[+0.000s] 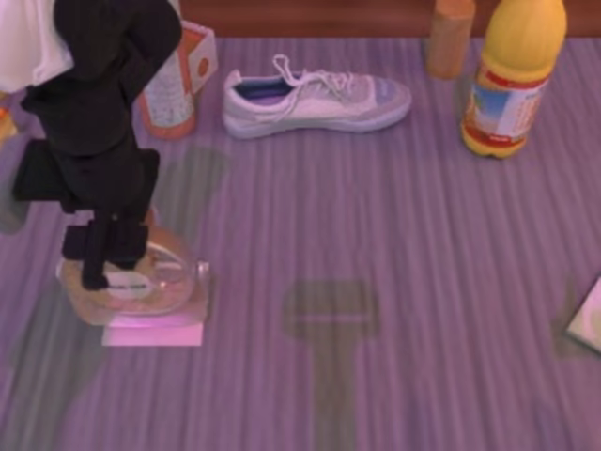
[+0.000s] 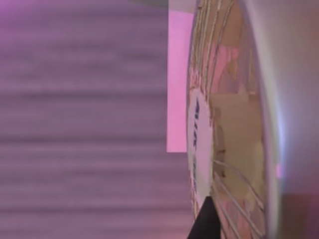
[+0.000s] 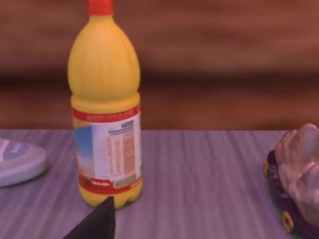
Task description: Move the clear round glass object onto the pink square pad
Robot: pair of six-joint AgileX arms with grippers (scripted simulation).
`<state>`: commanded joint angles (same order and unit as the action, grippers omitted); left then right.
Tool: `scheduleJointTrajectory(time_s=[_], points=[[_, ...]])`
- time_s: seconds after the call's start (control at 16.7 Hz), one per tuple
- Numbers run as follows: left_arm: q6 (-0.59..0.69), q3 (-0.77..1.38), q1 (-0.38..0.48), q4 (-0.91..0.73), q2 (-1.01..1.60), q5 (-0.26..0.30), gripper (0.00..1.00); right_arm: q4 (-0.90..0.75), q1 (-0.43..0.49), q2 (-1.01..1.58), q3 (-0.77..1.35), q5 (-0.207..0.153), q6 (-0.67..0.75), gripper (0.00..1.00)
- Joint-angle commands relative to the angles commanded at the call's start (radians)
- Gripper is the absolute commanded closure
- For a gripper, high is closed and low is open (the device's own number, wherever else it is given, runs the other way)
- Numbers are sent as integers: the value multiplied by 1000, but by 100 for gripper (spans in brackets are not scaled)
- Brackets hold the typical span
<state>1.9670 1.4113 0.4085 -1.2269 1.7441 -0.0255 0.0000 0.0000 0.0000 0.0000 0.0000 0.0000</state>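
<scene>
One purple striped table (image 1: pixel 394 282), pink square pad (image 1: pixel 155 329), wooden wall behind.

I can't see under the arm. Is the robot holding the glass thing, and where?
The left gripper is at the clear round glass object over the pink square pad; whether it grips cannot be told.

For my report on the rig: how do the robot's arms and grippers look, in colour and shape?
The left arm is matte black and bulky, built of rounded blocky segments, with a white part at its upper end. Its left gripper is also black, with slim dark fingers. No cables or markings show. Of the right arm, only a black pointed fingertip shows, in the right wrist view.
</scene>
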Motion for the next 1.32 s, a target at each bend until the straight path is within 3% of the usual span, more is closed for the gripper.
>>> scheduleJointTrajectory(time_s=[0.18,0.96,1.32], points=[[0,0,0,0,0,0,100,0,0,0,0,0,0,0],[0,0,0,0,0,0,2,0,0,0,0,0,0,0],[0,0,0,0,0,0,0,0,0,0,0,0,0,0]])
